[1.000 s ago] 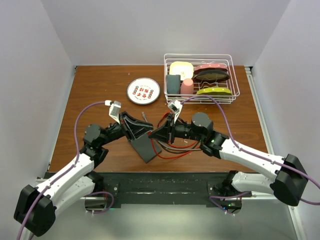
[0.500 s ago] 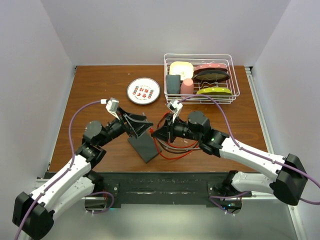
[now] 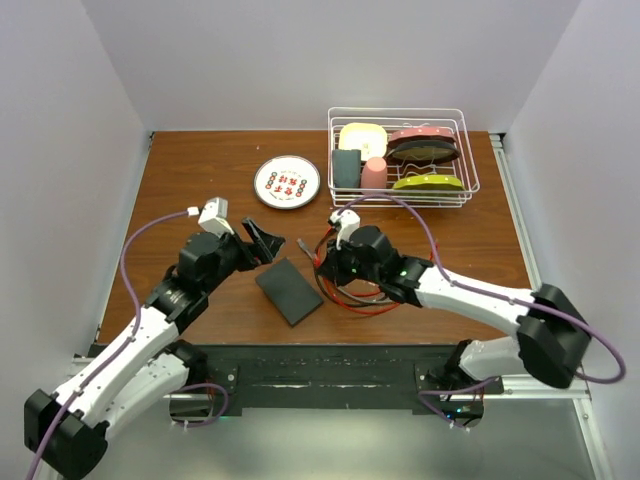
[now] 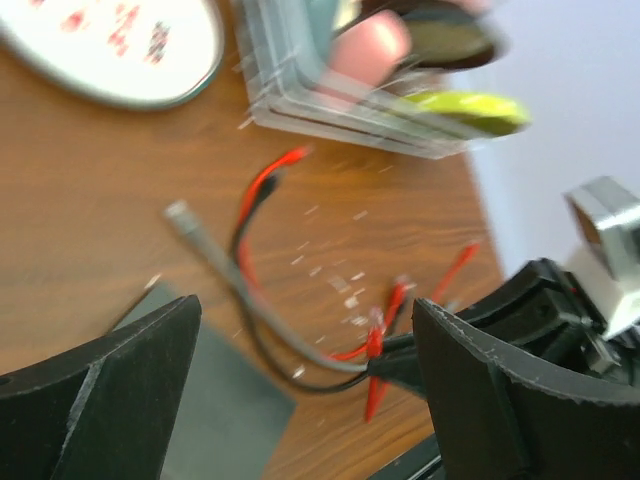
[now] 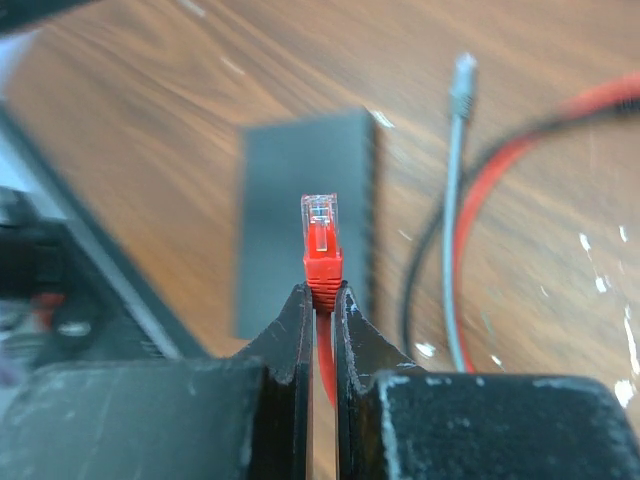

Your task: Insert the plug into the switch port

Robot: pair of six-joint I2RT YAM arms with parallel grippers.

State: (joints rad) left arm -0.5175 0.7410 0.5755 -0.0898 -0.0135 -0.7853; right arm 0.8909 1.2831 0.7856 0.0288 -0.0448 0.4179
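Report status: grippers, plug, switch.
Left gripper open, empty. Right gripper shut on red plug. Switch flat on table, plug not in. Loose cables beside switch.

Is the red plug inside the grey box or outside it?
Outside. The red plug is pinched in the right end effector. Its clear tip is bare and not in any socket of the switch beyond it.

Your left gripper (image 3: 266, 243) hangs with its jaws spread just beyond the far end of the switch (image 3: 289, 291), which lies flat on the wooden table (image 3: 200, 170). Your right gripper (image 3: 322, 257), pinched on the red cable (image 3: 352, 305), sits just right of the switch, above the cable's loops.
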